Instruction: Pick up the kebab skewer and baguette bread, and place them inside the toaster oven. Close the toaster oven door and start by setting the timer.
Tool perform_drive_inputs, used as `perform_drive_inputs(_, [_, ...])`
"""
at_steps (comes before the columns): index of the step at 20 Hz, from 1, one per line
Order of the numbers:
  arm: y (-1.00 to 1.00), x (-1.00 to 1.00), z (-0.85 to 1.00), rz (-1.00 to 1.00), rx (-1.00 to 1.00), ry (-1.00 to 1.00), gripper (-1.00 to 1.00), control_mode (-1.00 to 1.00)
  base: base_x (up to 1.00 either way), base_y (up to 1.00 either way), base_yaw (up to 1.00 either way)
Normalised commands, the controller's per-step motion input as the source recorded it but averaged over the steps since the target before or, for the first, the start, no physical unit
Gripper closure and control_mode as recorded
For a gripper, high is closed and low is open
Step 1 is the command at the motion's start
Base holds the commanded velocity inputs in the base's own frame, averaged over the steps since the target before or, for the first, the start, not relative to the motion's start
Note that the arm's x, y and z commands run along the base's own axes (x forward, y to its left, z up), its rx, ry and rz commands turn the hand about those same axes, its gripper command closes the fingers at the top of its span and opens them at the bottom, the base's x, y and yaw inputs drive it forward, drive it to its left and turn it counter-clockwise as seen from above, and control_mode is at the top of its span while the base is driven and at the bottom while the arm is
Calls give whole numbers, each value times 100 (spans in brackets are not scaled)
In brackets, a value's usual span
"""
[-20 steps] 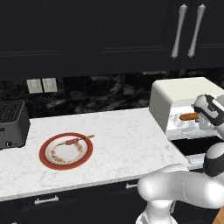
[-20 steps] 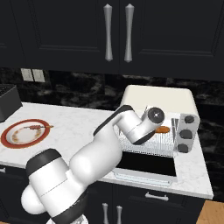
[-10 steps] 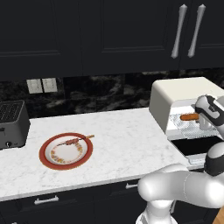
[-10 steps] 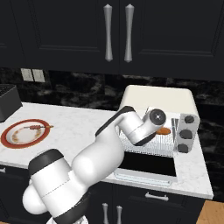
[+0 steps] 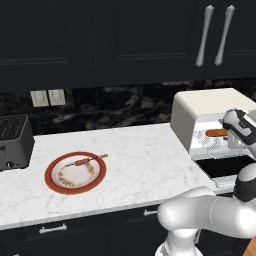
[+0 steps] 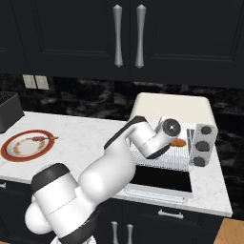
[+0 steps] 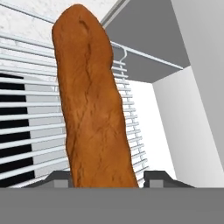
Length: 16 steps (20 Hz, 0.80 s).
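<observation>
Orange-brown baguette bread held between the jaws over the wire rack inside the toaster oven, right of frame; kebab skewer resting on red-rimmed plate, lower left on white marble table.

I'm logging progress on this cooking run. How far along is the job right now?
Done: nothing finished yet. In hand: the baguette sits between the gripper fingers, over the wire rack inside the open toaster oven; whether it rests on the rack I cannot tell. Left: the kebab skewer lies on the plate, the oven door hangs open, and the timer is still to set.
</observation>
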Motion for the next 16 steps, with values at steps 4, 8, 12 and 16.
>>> perform_drive_inputs(4, [-3,0,-19,0,1,0,-100,-100,0,0,0])
perform_drive_inputs(8, [-16,-4,-21,0,2,0,-100,-100,0,0,0])
perform_drive_inputs(12, [-25,-17,-9,0,3,0,-100,-100,0,0,0])
perform_drive_inputs(16, [-19,-54,11,0,3,0,-100,-100,0,0,0])
